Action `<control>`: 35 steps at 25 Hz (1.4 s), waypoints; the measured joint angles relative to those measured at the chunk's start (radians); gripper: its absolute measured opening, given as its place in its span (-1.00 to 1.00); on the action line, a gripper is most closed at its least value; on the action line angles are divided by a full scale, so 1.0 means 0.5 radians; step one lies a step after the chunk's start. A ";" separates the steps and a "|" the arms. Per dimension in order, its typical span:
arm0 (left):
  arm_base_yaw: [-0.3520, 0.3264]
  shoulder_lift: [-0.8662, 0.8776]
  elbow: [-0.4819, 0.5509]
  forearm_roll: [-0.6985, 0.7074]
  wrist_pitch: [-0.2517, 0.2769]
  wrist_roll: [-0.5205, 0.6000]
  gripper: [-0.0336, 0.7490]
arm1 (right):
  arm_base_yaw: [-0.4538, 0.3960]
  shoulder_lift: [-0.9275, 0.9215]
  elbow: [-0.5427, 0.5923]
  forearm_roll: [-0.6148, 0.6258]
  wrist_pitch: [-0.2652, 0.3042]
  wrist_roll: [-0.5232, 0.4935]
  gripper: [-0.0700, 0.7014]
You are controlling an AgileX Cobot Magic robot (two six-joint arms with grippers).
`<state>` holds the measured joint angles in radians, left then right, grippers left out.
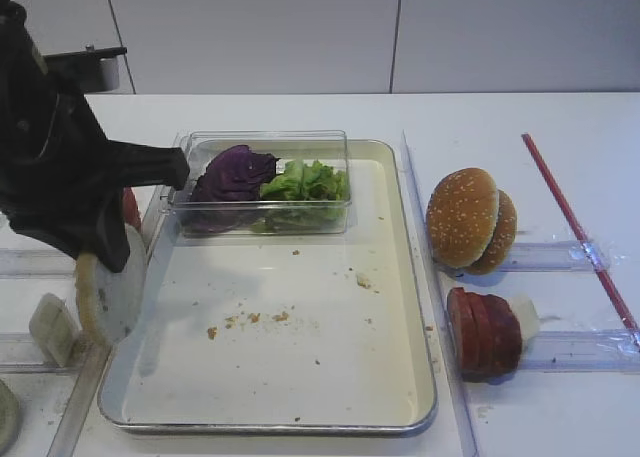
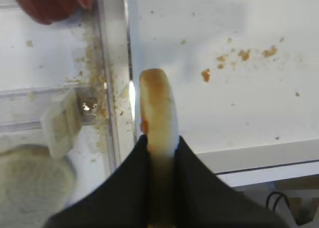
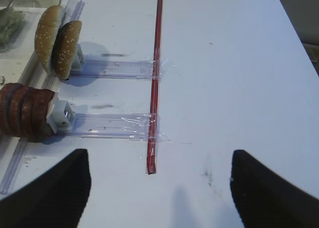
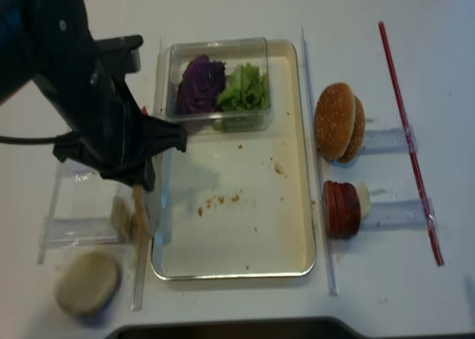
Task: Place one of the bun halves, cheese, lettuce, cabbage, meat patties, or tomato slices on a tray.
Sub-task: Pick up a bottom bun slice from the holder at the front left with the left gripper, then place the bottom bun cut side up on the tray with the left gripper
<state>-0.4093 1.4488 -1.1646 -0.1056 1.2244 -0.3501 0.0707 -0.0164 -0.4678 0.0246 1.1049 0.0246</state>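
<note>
Left gripper (image 2: 160,153) jaws were clamped on a pale, flat round bun half (image 2: 158,106), held on edge just left of the silver-rimmed cream tray's (image 1: 425,357) rim. Right gripper (image 3: 159,188) jaws apart, idle over tabletop.

White desk, white panelled wall

The matte desk (image 1: 560,117) runs back to a pale wall (image 1: 300,32) split by thin vertical seams, under soft, even light.
</note>
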 joint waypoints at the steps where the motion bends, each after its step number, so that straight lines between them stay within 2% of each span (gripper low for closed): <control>1: 0.000 0.000 -0.020 -0.037 0.004 0.009 -0.79 | 0.000 0.000 0.000 0.000 0.000 0.000 0.70; 6: 0.000 0.009 -0.042 -0.285 0.003 0.155 -0.79 | 0.000 0.000 0.000 0.000 0.000 0.000 0.70; 13: 0.000 0.139 -0.044 -0.761 -0.001 0.509 -0.79 | 0.000 0.000 0.000 0.000 0.000 0.000 0.70; 22: 0.000 0.427 -0.046 -1.194 -0.167 1.041 -0.80 | 0.000 0.000 0.000 0.000 0.000 0.000 0.70; 29: 0.000 0.586 -0.046 -1.262 -0.294 1.267 -0.80 | 0.000 0.000 0.000 0.000 0.000 0.000 0.70; 35: 0.000 0.626 -0.049 -1.267 -0.361 1.317 -0.80 | 0.000 0.000 0.000 0.000 0.000 0.000 0.70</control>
<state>-0.4093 1.7616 -1.1892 -0.7391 1.0441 0.3086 0.0707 -0.0164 -0.4678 0.0246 1.1049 0.0246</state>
